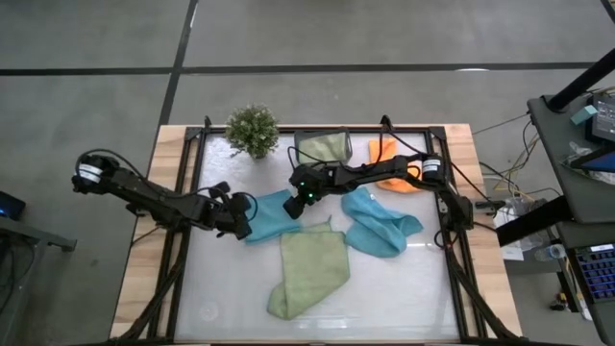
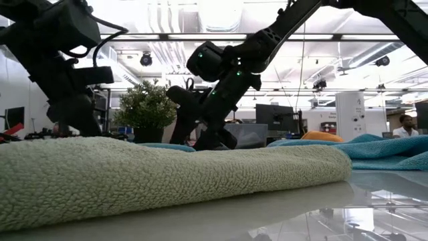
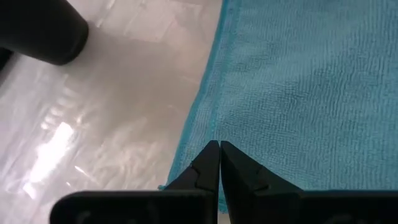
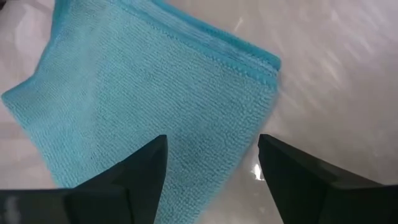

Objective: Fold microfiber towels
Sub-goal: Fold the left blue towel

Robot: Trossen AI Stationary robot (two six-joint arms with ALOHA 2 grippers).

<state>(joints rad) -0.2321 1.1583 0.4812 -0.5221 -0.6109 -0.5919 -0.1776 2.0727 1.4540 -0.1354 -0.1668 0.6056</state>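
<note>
Right up close to the low camera lies a light green towel (image 2: 167, 171), soft and lumpy, on the shiny white table (image 1: 404, 298). From above it sits near the front middle of the table, folded long and a bit crooked.

On the left side, the left gripper (image 3: 219, 149) has its two fingers pressed tight together. Its tips are in the air above the edge of a teal-blue towel (image 1: 272, 213). That towel lies flat and folded between the two grippers.

Next comes the right gripper (image 4: 211, 155), just over the other end of the same teal-blue towel. Its fingers stand wide apart and hold nothing. The folded corner of the towel shows between them.

Behind these, a little green potted plant (image 1: 253, 130) stands at the back of the table. Beside it another light green towel (image 1: 324, 147) lies in a small grey bin.

Further right, a second teal-blue towel (image 1: 380, 223) lies crumpled. An orange towel (image 1: 389, 163) lies at the back right, partly under the right arm.
</note>
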